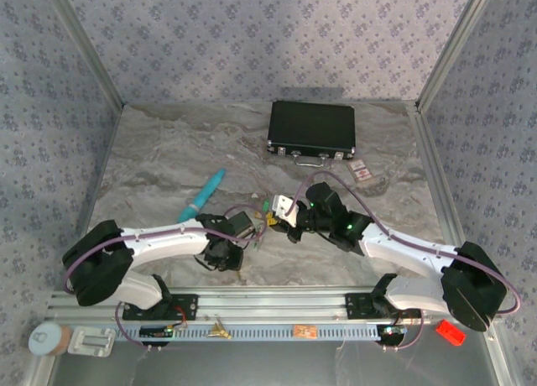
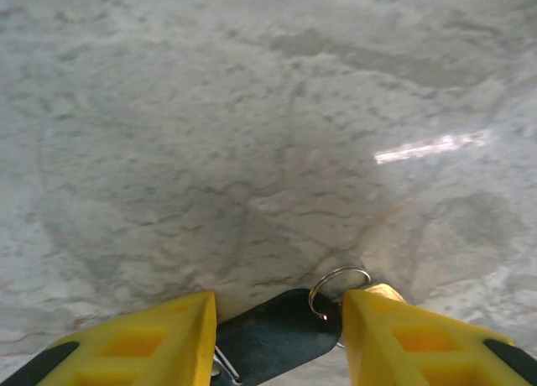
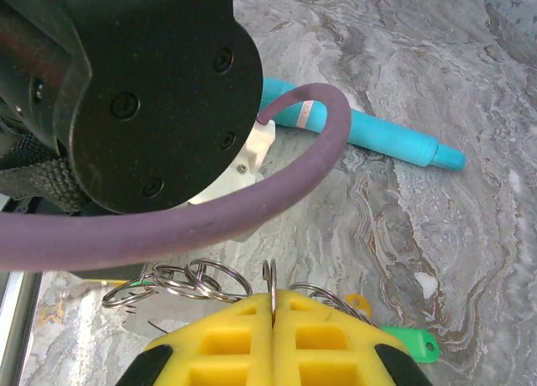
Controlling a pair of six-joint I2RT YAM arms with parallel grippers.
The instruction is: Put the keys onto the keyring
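1. Keys [image 1: 221,329]: a small brass bunch lies on the slotted rail at the near edge of the table [image 1: 159,159], left of the middle and well apart from both claws.
2. Left claw [image 2: 278,319], just in from the near edge and left of centre, has its yellow fingers [image 2: 151,344] standing apart. A dark flat tab [image 2: 268,344] with a small silver ring [image 2: 338,284] lies between them; whether they pinch it I cannot tell.
3. Right claw [image 3: 273,340], near the table's middle, is clenched on the keyring [image 3: 270,277], whose thin silver wire stands upright in the seam between the fingers.
4. Just beside that grip sit a cluster of silver rings [image 3: 197,277], a yellow key head [image 3: 357,302] and a green tag [image 3: 411,344].
5. Teal tube [image 1: 201,195] lies tilted beyond the left claw, left of centre.
6. Black case [image 1: 311,127] sits shut at the far edge, right of the middle, its handle on the near side.
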